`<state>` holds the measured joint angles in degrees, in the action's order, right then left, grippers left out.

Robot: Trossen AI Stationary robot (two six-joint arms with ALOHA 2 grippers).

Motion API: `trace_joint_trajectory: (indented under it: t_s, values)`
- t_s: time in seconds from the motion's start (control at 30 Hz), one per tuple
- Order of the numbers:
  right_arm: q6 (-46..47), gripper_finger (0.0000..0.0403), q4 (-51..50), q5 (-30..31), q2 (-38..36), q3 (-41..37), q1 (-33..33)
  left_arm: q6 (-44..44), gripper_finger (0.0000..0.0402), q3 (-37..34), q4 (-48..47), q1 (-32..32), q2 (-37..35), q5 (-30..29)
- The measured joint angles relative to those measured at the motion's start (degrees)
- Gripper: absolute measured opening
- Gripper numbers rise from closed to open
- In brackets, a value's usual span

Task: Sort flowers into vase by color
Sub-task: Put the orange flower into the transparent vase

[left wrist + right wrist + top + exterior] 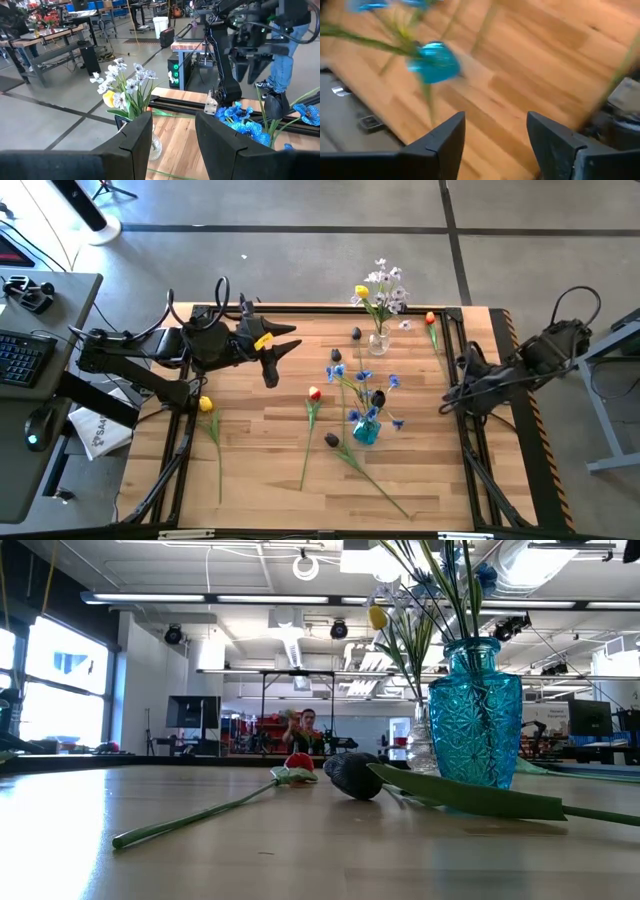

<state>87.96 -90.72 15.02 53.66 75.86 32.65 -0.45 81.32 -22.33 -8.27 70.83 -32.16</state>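
A blue vase (pixel 366 430) stands mid-table holding blue sprays and a dark purple tulip (pixel 378 398). A clear vase (pixel 378 342) at the far edge holds a white-lilac spray (pixel 385 285) and a yellow tulip (pixel 362 292). Flat on the wood lie a red-orange tulip (pixel 315 393), a yellow tulip (pixel 206 405), another red-orange tulip (pixel 430 318) and dark purple tulips (pixel 332 440). My left gripper (pixel 283 352) hovers open at the far left, pointing toward the clear vase (pixel 152 142). My right gripper (pixel 452 398) hangs open at the right edge, above bare wood beside the blue vase (pixel 434 62).
The table (pixel 260 460) has black rails along its left and right edges. A desk with a keyboard (pixel 20 360) stands off the left side. In the low view a long green leaf (pixel 470 795) lies before the blue vase (pixel 476 715), and a person (pixel 305 725) stands far behind.
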Motion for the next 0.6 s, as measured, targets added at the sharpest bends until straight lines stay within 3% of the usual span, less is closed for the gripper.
trace_joint_trajectory:
  t_s: [0.17, 0.27, 0.47, 0.6]
  values:
    - [-1.83, 0.0181, 3.80, -1.12, -0.73, -7.78, -6.81, -2.30, 0.0140, 0.00, -0.59, 0.04, -0.02, 0.00]
    - [-4.89, 0.0169, 1.96, -5.91, -0.62, -15.63, -13.36, -3.08, 0.0140, 0.00, -0.69, 0.04, -0.02, 0.00]
    - [-20.45, 0.0158, 12.76, -10.53, -0.61, -27.32, -30.53, -4.02, 0.0140, 0.00, -1.48, 0.04, -0.02, 0.02]
    - [-30.13, 0.0158, 17.07, -7.85, 0.98, -31.72, -43.20, -5.45, 0.0140, 0.00, -2.36, 0.04, -0.02, 0.02]
